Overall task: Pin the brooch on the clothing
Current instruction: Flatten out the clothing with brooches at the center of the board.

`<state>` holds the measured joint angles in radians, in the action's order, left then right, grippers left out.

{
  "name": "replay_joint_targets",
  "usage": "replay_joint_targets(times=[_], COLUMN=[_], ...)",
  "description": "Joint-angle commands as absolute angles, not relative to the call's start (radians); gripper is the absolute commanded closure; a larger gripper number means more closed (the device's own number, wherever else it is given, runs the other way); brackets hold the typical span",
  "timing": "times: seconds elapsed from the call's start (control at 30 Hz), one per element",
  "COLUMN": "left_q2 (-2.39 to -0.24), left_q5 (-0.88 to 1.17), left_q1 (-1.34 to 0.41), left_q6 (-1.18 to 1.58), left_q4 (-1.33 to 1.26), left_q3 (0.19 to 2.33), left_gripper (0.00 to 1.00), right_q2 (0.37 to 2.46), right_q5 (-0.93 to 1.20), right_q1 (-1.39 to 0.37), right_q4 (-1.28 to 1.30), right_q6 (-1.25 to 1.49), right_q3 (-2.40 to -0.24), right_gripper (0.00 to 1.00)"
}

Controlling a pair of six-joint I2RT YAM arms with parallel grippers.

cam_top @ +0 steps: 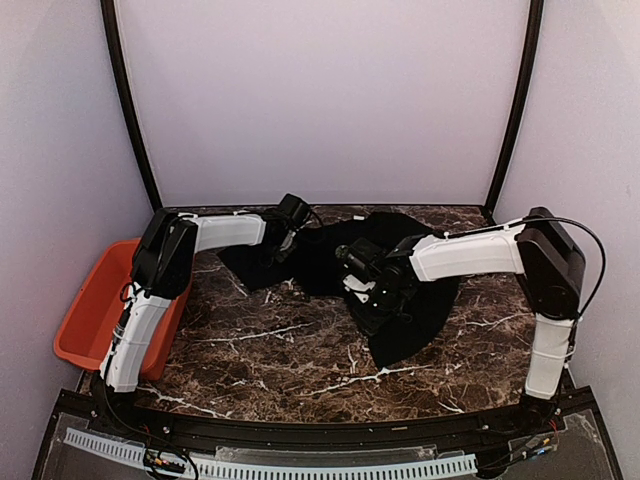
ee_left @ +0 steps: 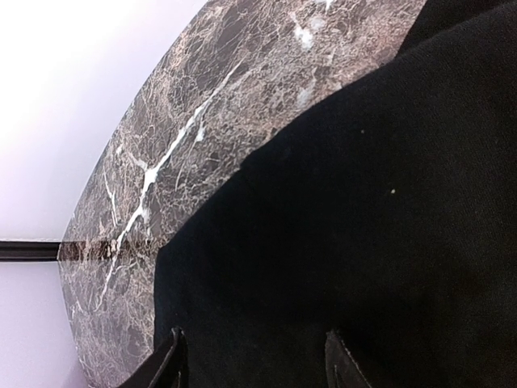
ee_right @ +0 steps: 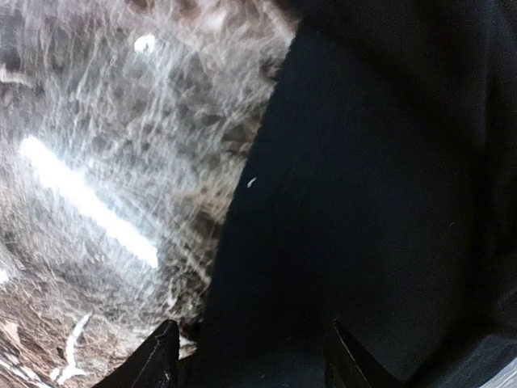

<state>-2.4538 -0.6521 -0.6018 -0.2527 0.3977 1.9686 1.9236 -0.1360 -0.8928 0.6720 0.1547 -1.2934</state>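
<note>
L arm [cam_top: 150, 300]: upper link rises from base at near-left edge. Elbow bent sharply, forearm runs approx. level toward table centre. Wrist angled down. L gripper [cam_top: 284, 243] points downward; wrist cam shows both fingertips [ee_left: 172, 356] at frame bottom, jaws apart.

R arm [cam_top: 550, 340]: upper link rises from base at near-right edge. Elbow bent, forearm reaches left toward centre. R gripper [cam_top: 368, 303] tilted down and toward near edge; wrist cam shows fingertips [ee_right: 161, 349] spread, jaws apart.

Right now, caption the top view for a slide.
Left arm and right arm over a crumpled black T-shirt on marble table; orange bin alongside.
</note>
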Motion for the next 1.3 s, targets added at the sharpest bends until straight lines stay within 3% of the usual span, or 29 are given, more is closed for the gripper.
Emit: replay_joint_targets(times=[0.0,0.03,0.1,0.2,0.37,0.6,0.83,1.27], left_q2=[-2.431,-2.431,-2.432,-2.431,-2.432,-2.433,-2.438,-2.583], left_q5=[-0.61,-0.61,-0.611,-0.609,-0.615,-0.611,-0.616,-0.615], left_q1=[-0.594,-0.594,-0.594,-0.594,-0.593,-0.555,-0.5,-0.417], left_q6=[-0.246,-0.246,-0.248,-0.249,-0.255,-0.259,-0.278,-0.309], left_q4=[0.484,0.484,0.482,0.479,0.473,0.474,0.46,0.521], left_q3=[1.932,1.932,1.931,1.932,1.932,1.938,1.954,2.228], left_gripper=[0.43,0.43,0.43,0.43,0.43,0.44,0.45,0.45], right_q2=[1.958,1.965,1.971,1.965,1.896,1.629,1.433,1.416], right_q5=[-0.138,-0.13,-0.098,-0.05,0.035,0.108,0.128,0.162], right_q1=[-0.874,-0.871,-0.866,-0.865,-0.877,-0.972,-1.005,-1.151], right_q4=[0.658,0.657,0.655,0.648,0.659,0.83,1.018,1.159], right_q6=[0.174,0.172,0.168,0.157,0.104,-0.063,-0.055,-0.064], right_q3=[-1.321,-1.314,-1.297,-1.265,-1.216,-1.134,-1.187,-1.335], right_gripper=[0.49,0.54,0.78,0.99,1.0,1.0,1.0,1.0])
